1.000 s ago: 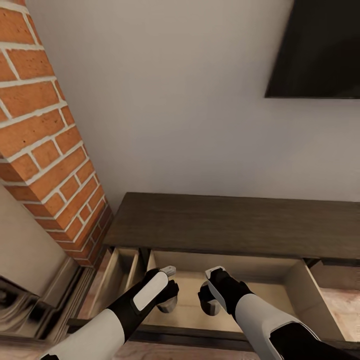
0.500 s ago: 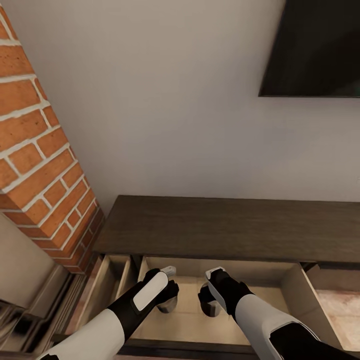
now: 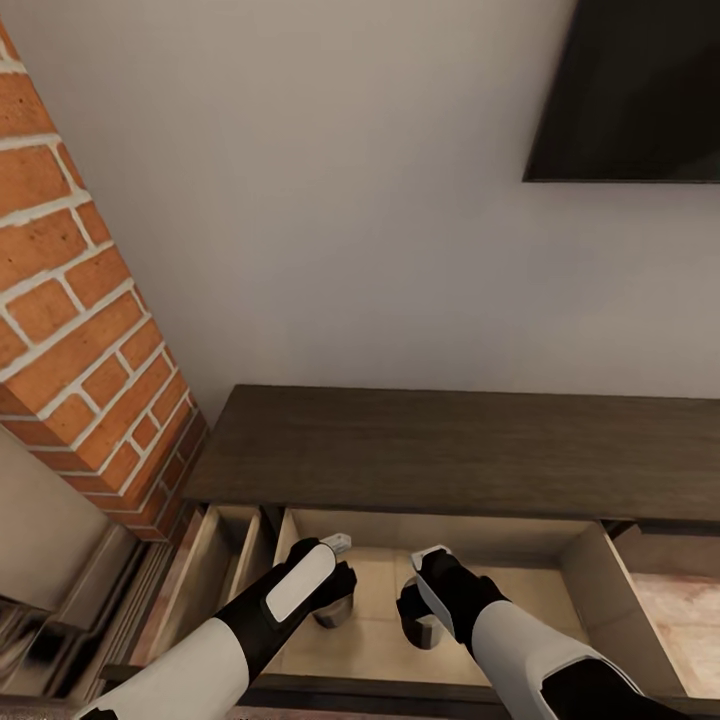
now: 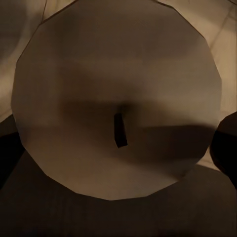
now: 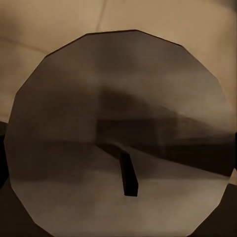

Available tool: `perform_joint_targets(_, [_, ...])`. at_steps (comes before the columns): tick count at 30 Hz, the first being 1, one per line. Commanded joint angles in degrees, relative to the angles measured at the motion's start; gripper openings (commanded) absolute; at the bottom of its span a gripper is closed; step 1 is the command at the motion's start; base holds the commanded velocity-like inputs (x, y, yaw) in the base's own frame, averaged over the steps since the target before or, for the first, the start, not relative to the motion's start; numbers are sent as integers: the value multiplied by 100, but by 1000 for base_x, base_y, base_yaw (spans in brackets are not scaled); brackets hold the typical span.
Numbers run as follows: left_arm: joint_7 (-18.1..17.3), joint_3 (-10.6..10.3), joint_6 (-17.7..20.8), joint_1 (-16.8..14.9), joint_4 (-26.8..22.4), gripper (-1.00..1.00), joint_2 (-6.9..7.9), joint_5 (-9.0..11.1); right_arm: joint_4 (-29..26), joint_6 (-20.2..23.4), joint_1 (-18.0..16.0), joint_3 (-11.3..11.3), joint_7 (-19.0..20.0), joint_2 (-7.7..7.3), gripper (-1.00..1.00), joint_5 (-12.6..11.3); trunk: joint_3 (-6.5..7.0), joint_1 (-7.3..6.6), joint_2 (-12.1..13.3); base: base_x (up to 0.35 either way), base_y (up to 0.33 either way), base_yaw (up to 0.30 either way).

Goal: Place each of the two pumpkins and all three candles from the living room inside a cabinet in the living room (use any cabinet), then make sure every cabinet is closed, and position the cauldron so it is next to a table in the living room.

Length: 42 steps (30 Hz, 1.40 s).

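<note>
The long dark brown cabinet stands against the wall with a wide drawer pulled out, pale beige inside. Both my grippers reach down into that drawer. My left gripper is shut on a stubby grey candle that hangs just above or on the drawer floor. My right gripper is shut on a second candle beside it. Each wrist view looks straight down on a candle's flat top: the left-hand candle and the right-hand candle, each with a short dark wick. The pumpkins and the cauldron are out of view.
A red brick column rises at the left, close to the cabinet's end. A dark screen hangs on the white wall above. A narrower open compartment lies left of the drawer. Reddish floor shows at the right.
The head camera has shifted, so the whole picture moved a little. My right gripper has sunk slightly deeper into the drawer with its candle. The left one has barely moved.
</note>
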Motion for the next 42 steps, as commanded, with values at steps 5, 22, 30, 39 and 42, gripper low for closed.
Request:
perform_joint_targets(5, [0, -9, -3, 0, -4, -100, 10, -1, -8, -58, 3, -1, -8, 0, -100, -9, -46, 0, 0, 0, 0, -9])
perform_joint_targets(22, [-8, -420, -55, 8, 373, -100, -1, -19, -7, -548, 4, 4, -10, 0, -100, -1, -160, 0, 0, 0, 0, -183])
perform_joint_targets(30, [-68, -441, -91, 8, 414, -100, 36, 14, -6, -561, 4, 8, 1, 0, -100, 4, -167, 0, 0, 0, 0, -15])
perform_joint_targets(39, [-62, -410, -86, 8, 420, -100, 64, 25, 0, -555, 4, 8, 1, 0, -100, 2, -167, 0, 0, 0, 0, 166])
perform_joint_targets(42, [-53, -405, -84, 8, 399, -100, 63, 17, 0, -555, 8, 8, 1, 0, -100, 2, -167, 0, 0, 0, 0, 24])
